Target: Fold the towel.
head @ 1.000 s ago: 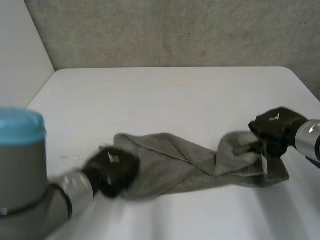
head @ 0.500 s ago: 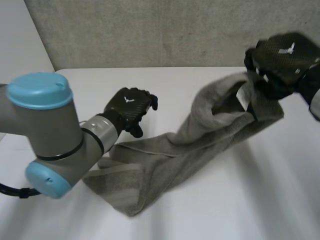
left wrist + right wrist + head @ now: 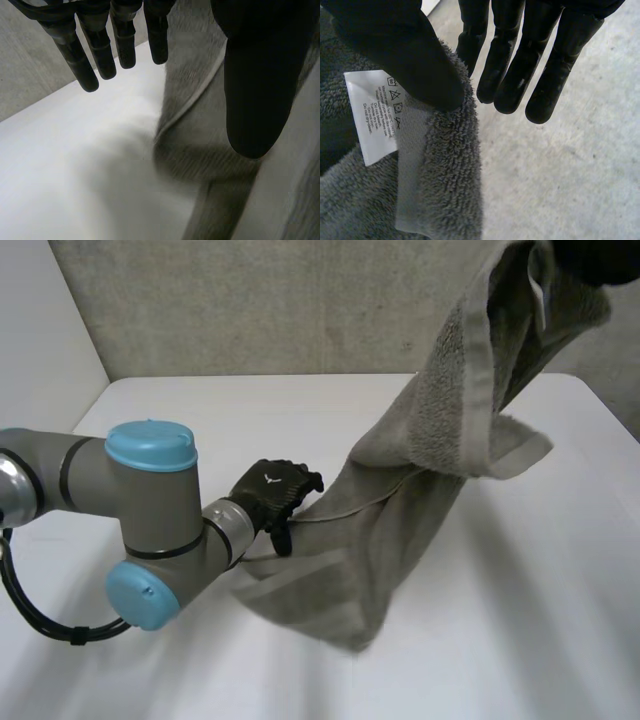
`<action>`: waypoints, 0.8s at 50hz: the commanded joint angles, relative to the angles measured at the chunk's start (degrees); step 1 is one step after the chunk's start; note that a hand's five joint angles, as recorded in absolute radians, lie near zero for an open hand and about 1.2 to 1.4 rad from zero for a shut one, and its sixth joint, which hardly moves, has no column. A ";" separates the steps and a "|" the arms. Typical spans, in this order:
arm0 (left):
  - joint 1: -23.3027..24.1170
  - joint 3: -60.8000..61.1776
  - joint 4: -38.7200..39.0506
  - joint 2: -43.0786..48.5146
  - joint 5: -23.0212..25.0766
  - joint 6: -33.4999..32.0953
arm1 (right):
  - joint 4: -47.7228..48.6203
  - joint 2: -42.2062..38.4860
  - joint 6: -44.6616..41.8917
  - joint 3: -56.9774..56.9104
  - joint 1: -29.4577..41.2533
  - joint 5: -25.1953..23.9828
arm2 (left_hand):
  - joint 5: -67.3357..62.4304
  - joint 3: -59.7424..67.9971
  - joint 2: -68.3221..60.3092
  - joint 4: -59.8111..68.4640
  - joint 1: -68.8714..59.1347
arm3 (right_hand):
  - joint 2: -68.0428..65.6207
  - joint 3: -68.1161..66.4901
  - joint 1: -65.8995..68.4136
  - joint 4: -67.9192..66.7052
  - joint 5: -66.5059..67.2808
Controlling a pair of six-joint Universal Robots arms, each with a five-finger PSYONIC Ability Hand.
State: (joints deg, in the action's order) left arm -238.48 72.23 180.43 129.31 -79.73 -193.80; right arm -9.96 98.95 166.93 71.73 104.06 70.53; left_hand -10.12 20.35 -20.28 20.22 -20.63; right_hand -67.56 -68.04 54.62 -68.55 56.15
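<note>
Towel (image 3: 420,490) pinched in right hand (image 3: 395,45) fingers, tail on white table (image 3: 520,620), left hand (image 3: 268,490) fingers straight alongside

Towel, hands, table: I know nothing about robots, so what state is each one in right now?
Towel: unfolded and bunched, one end held high, the lower end lying on the table.
Care label: showing, hanging at the held edge.
Right hand: raised, pinching the towel's edge between thumb and fingers.
Left hand: open, low beside the towel's lower part, holding nothing.
Table: white, bearing the towel's lower end.
</note>
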 commanded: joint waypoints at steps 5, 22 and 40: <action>0.21 -7.36 0.10 6.66 -0.07 0.35 | 0.03 0.98 -0.20 -1.77 1.93 2.06 | -3.55 3.32 -3.39 3.45 -3.04 | -12.44 -11.96 25.38 -11.45 13.85; 2.76 -12.47 0.45 9.30 0.63 7.56 | 0.03 3.09 -0.11 -3.61 3.86 2.24 | -6.24 6.01 -6.08 6.14 -5.74 | -12.44 -11.96 25.38 -11.45 13.85; 4.43 -21.44 -0.07 15.02 5.06 29.45 | 0.03 2.83 -0.29 -4.84 5.89 4.08 | -59.88 59.65 -59.72 59.78 -59.37 | -12.44 -11.96 25.38 -11.45 13.85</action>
State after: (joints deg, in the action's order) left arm -233.53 52.81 180.54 144.58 -70.23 -167.03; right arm -9.91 102.32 166.88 66.95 110.67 73.13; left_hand -41.23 52.79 -52.98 51.60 -55.15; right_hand -67.56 -68.11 54.78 -68.55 56.15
